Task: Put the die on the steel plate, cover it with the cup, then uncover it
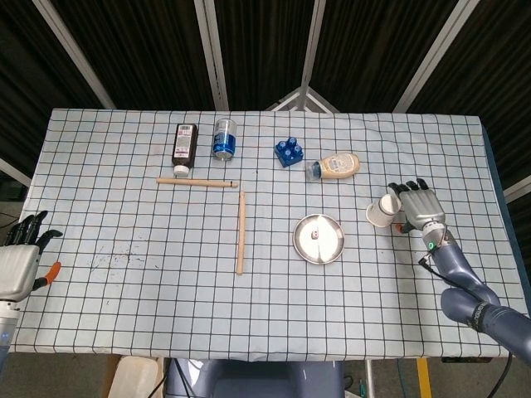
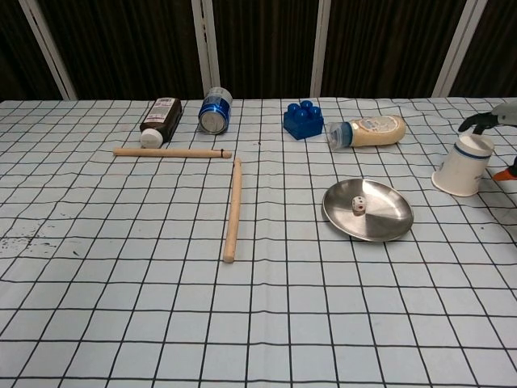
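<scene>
The die point(image 1: 315, 236) was seen lying in the steel plate point(image 1: 329, 249), near the plate's centre; in the chest view it showed as a small white cube with dark pips point(image 2: 355, 205) on the dished metal point(image 2: 386, 224). The plate was set on the checked worktop point(image 1: 124, 290), well apart from the other items.

The paper cup point(image 1: 383, 210) was found at about three o'clock from the plate, mouth down on the cloth and a little tilted, as the chest view point(image 2: 464, 164) suggested. The right robot hand point(image 1: 421, 206) was placed just beside it, on the side away from the plate, with its fingers spread; they appeared to be released from the cup, though contact at the fingertips could not be ruled out from either view. In the chest view dark fingers and part of the grey body of that hand point(image 2: 485, 123) were caught at the frame's edge, above the cup.

The left robot hand point(image 1: 18, 261) was held off the worktop's nine-o'clock edge, empty, with its fingers apart.

At twelve o'clock from the plate a mayonnaise bottle point(image 1: 334, 166) was laid on its side, with a blue toy brick point(image 1: 288, 152) beside it. Further towards ten o'clock a blue can point(image 1: 224, 138) and a dark bottle point(image 1: 184, 145) were laid, and two wooden sticks point(image 1: 241, 232) were arranged in an L.
</scene>
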Controlling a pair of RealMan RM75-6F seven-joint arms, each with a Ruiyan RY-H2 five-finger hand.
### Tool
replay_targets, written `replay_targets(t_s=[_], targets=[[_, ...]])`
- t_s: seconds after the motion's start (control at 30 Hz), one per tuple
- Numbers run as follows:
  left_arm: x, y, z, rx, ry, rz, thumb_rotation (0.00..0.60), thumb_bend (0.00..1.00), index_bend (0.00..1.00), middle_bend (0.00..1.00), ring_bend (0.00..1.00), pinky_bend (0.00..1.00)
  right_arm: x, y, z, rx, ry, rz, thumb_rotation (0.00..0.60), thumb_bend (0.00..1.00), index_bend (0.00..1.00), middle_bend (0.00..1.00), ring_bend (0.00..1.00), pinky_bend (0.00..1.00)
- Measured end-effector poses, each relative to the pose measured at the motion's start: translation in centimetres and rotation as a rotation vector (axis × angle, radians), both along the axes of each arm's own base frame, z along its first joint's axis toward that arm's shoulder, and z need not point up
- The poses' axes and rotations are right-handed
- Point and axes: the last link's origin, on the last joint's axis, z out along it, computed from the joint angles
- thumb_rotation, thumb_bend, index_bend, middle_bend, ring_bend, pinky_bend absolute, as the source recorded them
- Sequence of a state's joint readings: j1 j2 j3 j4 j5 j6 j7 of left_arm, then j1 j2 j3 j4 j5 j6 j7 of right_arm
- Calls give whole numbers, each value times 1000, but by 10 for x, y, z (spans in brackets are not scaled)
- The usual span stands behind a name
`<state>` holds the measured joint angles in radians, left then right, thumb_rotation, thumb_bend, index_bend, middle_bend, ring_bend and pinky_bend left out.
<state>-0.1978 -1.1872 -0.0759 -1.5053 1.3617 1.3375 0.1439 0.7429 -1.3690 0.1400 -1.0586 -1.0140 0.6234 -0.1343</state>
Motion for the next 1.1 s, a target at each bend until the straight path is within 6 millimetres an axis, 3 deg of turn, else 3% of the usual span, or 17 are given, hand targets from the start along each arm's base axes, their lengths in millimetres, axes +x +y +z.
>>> replay_targets(t_s=[0.23,0.37,0.57,0.73,0.9,1.1], targets=[[1,-1,2,3,-10,-6,600,468,271,0,0,98,13,12,10,-3,9,36,600,139,0,18,0,0],[1,-1,4,5,-20,-10,600,468,244,0,0,98,21,29,21,-30,6,68,600,139,0,18,0,0],[1,-2,7,4,-42,-21,600,467,229,0,0,98,17,84,43,-150,-46,88,600,139,4,47,50,0],[3,-7,10,3,-57,-37,600,468,229,0,0,98,-2,149,61,-278,-78,94,600,148,118,97,97,0],[4,-11,14,10,-70,-43,600,468,230,0,0,98,-16,209,68,-362,-156,114,600,177,141,113,100,0],[4,-12,18,22,-80,-46,600,467,229,0,0,98,-29,239,68,-364,-166,158,600,178,144,112,100,0]])
